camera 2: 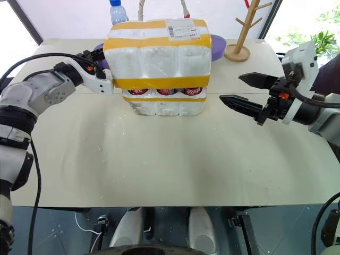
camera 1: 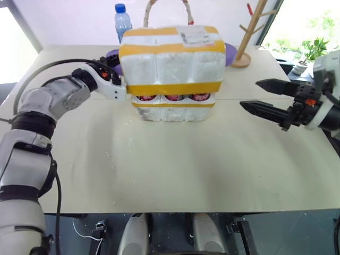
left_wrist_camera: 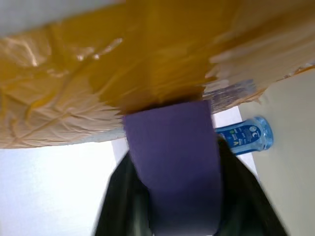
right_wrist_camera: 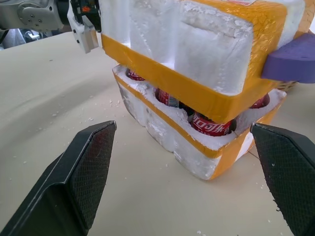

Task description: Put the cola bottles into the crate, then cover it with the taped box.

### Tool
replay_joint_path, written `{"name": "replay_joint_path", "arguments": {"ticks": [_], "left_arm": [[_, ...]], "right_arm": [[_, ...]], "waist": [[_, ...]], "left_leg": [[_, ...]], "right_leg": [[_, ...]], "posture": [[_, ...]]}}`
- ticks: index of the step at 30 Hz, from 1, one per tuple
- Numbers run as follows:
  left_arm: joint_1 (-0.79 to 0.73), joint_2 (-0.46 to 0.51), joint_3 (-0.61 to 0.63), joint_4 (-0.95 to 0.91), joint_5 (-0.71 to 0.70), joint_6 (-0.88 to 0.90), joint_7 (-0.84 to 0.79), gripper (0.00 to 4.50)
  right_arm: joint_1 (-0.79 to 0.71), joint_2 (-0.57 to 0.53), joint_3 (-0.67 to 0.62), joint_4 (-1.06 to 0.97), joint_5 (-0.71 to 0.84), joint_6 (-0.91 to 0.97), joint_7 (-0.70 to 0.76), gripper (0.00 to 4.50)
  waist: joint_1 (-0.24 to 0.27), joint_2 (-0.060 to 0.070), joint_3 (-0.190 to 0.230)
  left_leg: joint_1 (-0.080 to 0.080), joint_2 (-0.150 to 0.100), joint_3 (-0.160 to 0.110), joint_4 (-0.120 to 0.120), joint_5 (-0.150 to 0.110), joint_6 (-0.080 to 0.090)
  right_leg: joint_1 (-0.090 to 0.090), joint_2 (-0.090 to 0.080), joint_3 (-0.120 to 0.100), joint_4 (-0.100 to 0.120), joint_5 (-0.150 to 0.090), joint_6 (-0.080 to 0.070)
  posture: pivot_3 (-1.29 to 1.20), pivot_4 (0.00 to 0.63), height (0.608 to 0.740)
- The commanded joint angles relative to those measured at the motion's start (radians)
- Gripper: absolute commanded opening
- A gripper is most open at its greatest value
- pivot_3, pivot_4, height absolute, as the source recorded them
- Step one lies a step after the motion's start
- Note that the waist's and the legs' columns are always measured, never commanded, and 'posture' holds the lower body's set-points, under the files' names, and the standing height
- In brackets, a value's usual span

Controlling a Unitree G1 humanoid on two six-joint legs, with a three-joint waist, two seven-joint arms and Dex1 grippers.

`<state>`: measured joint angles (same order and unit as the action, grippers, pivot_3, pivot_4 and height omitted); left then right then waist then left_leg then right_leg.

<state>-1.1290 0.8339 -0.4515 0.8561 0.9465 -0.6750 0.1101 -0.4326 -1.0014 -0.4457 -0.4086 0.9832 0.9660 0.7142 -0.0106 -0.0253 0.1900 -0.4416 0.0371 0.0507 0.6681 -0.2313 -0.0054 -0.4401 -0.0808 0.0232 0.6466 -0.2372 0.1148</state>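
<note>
Taped box sitting over the crate, cola bottles showing between them, left gripper touching the box's side, right gripper hovering wide apart beside the crate.

Left tool reaches forward; right tool hangs spread wide.

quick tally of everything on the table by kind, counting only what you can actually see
cola bottles: 4 visible, any others hidden
crate: 1
taped box: 1
water bottle: 1
wicker basket handle: 1
wooden rack: 1
purple handles on the box's sides: 2
Total: 11
</note>
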Motion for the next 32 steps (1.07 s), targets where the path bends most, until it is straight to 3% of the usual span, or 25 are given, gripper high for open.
{"name": "replay_joint_path", "arguments": {"ticks": [1,2,11,12,14,15,17,19,21,25,32], "left_arm": [[0.004,0.052,-0.001,-0.051,0.018,-0.022,0.030,3.25],[0.017,0.072,0.000,-0.068,0.022,-0.040,0.049,3.71],[0.255,0.293,0.092,-0.224,-0.047,-0.200,0.150,3.71],[0.295,0.310,0.110,-0.216,-0.119,-0.237,0.103,3.71],[0.413,0.303,0.157,-0.200,-0.484,-0.231,-0.161,3.71],[0.475,0.285,0.192,-0.229,-0.689,-0.157,-0.319,3.71],[0.572,0.242,0.299,-0.366,-1.075,0.168,-0.617,3.71],[0.652,0.272,0.400,-0.562,-1.460,0.587,-0.900,3.71],[0.670,0.330,0.493,-0.681,-1.718,0.937,-1.041,3.71],[0.633,0.419,0.624,-0.725,-1.903,1.232,-1.230,3.71],[0.568,0.462,0.652,-0.680,-1.838,1.344,-1.382,3.71]], "right_arm": [[-0.011,-0.016,-0.014,-0.008,-0.006,-0.023,0.005,4.50],[-0.013,-0.015,-0.012,-0.006,-0.006,-0.023,0.005,4.50],[-0.012,0.000,0.002,0.004,-0.013,-0.029,0.005,4.50],[-0.012,0.002,0.005,0.005,-0.014,-0.030,0.005,4.50],[-0.012,0.004,0.009,0.010,-0.016,-0.034,0.007,4.50],[-0.011,0.004,0.011,0.013,-0.018,-0.037,0.009,4.50],[-0.006,0.001,0.020,0.020,-0.031,-0.047,0.020,4.50],[-0.008,-0.003,0.031,0.034,-0.046,-0.059,0.033,4.50],[-0.017,-0.007,0.040,0.054,-0.058,-0.068,0.045,4.50],[-0.044,-0.015,0.071,0.099,-0.091,-0.092,0.079,4.50],[-0.096,-0.011,0.118,0.158,-0.141,-0.128,0.121,4.50]], "waist": [[-0.001,0.000,0.000],[-0.001,0.000,0.000],[-0.001,0.000,0.000],[0.000,0.000,0.000],[0.000,0.001,0.000],[0.000,0.001,-0.001],[0.000,0.002,-0.001],[-0.002,0.000,0.000],[-0.004,-0.001,0.000],[-0.006,-0.001,0.000],[-0.006,0.002,-0.001]], "left_leg": [[0.000,0.000,0.000,0.000,0.000,0.000],[0.000,0.000,0.000,0.000,0.000,0.000],[0.000,0.001,0.001,-0.001,0.000,0.000],[0.000,0.001,0.001,-0.001,0.000,0.000],[0.000,0.001,0.001,-0.001,0.000,0.000],[0.000,0.001,0.001,-0.001,0.000,0.000],[0.001,0.003,0.002,-0.001,0.000,0.000],[0.000,0.005,0.001,0.000,0.000,-0.001],[0.000,0.006,0.001,0.000,0.001,-0.001],[0.001,0.004,0.001,0.000,0.001,-0.001],[0.004,0.004,0.001,-0.001,0.001,-0.001]], "right_leg": [[0.000,0.000,0.000,0.000,0.000,0.000],[0.000,0.000,0.000,0.000,0.000,0.000],[-0.001,-0.001,0.000,0.000,0.000,0.000],[-0.001,-0.001,0.000,0.000,0.000,0.000],[0.000,-0.001,0.000,0.000,0.000,0.000],[0.000,-0.001,0.000,0.000,0.000,0.000],[0.000,-0.001,0.000,0.000,0.000,-0.001],[0.000,-0.001,-0.001,0.000,0.000,-0.001],[0.000,0.000,-0.001,0.000,0.000,-0.001],[0.000,0.001,-0.001,0.000,0.000,-0.001],[0.001,0.002,0.000,0.000,-0.001,-0.001]], "posture": [[0.00,0.150,0.740],[0.00,0.150,0.740],[0.00,0.150,0.740],[0.00,0.150,0.740],[0.00,0.150,0.740],[0.00,0.150,0.740],[0.00,0.150,0.740],[0.00,0.150,0.740],[0.00,0.150,0.740],[0.00,0.150,0.740],[0.00,0.150,0.740]]}}
